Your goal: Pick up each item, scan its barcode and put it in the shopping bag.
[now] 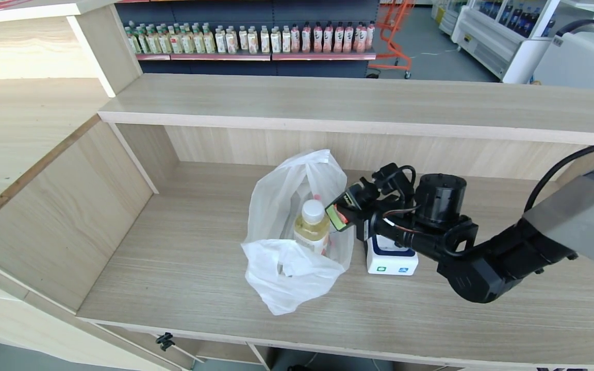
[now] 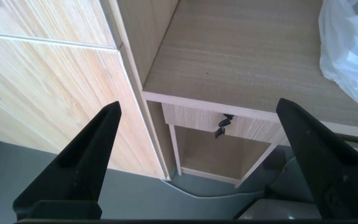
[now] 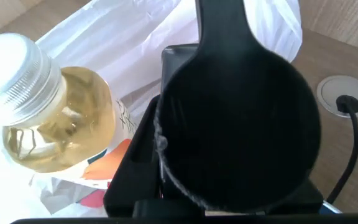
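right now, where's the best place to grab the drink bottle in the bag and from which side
Likely by the neck just under the white cap, coming straight down from above. The drink bottle stands upright in the white plastic shopping bag, whose film wraps its body, so only the top is clear.

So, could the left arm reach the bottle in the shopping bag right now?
Probably not readily: the left gripper hangs off the counter's front, and the right gripper crowds the bag's mouth.
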